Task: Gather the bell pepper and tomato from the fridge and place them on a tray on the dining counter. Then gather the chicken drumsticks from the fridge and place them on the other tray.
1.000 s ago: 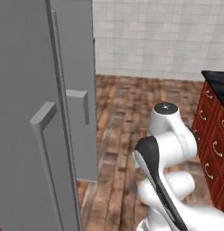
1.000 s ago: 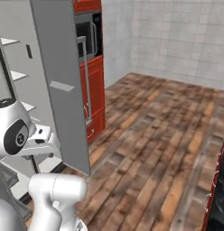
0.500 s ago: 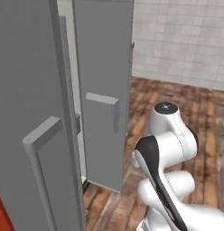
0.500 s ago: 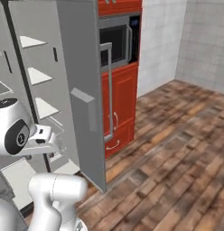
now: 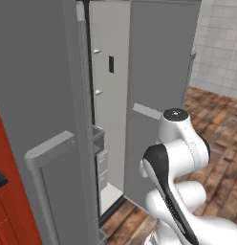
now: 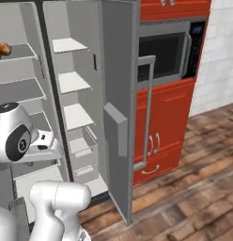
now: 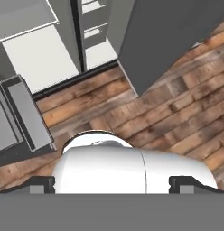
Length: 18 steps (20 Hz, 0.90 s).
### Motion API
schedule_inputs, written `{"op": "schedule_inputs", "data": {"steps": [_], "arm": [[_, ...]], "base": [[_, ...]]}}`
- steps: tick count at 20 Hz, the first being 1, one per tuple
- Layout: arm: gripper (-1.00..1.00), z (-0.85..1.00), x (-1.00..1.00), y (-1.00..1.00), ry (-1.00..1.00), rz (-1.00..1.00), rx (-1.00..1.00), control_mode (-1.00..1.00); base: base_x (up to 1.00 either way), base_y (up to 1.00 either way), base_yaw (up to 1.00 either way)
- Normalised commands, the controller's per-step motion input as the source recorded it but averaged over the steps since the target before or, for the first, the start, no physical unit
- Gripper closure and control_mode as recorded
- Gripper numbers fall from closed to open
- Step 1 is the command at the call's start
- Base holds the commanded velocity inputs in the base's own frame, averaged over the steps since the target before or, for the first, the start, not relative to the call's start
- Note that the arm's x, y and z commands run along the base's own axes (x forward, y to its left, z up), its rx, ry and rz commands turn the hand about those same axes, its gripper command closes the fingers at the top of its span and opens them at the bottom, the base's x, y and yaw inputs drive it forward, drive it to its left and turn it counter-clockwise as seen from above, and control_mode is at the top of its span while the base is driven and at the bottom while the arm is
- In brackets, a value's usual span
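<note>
Kitchen with wood floor (image 7: pixel 177 122): the base has swung round to face the open fridge (image 6: pixel 113 94).

The gripper (image 7: pixel 112 186), low in the hand view, points at the floor with its jaws spread wide, holding nothing. A second ago both base views showed door edges and floor; now shelves fill the left of the right base view, with a brown drumstick (image 6: pixel 2 49) at upper left and a microwave (image 6: pixel 165 52) at upper right.

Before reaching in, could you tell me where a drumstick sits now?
In the right base view a brown drumstick lies on an upper shelf at the far left, inside the open fridge.
</note>
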Motion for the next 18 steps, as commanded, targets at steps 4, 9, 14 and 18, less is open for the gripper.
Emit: {"op": "schedule_inputs", "data": {"steps": [4, 9, 14, 18], "arm": [[-1.00, 0.00, 0.00, 0.00, 0.00, 0.00, 0.00, 1.00], [-1.00, 0.00, 0.00, 0.00, 0.00, 0.00, 0.00, 1.00], [-1.00, 0.00, 0.00, 0.00, 0.00, 0.00, 0.00, 1.00], [-1.00, 0.00, 0.00, 0.00, 0.00, 0.00, 0.00, 1.00]], "base": [[0.50, -0.01, 0.54], [0.37, -0.28, 0.49], [0.42, -0.46, 0.42], [0.59, -0.20, 0.32]]}}
